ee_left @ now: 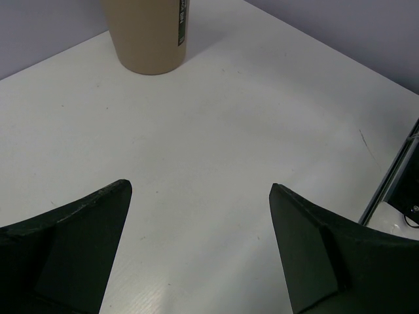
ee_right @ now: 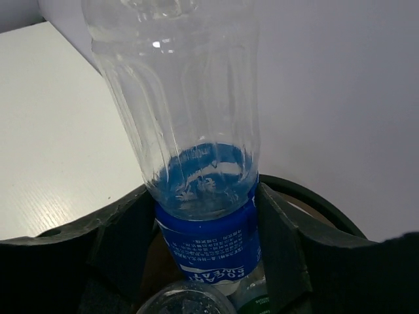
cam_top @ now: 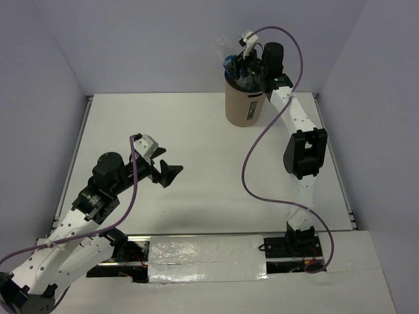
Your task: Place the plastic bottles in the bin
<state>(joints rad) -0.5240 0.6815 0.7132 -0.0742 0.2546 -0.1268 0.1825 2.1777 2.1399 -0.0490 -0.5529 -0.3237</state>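
Clear bottle (ee_right: 177, 98) flanked by right pincer (ee_right: 204, 190) — grip unclear; left pincer (ee_left: 200, 188) spread wide, empty.

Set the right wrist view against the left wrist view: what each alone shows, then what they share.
Right wrist only: a clear blue-labelled bottle held in the right gripper above the bin's dark rim, more bottles beneath. Left wrist only: the left gripper open over the table, and the bin's side label. Both: the bin and white table.
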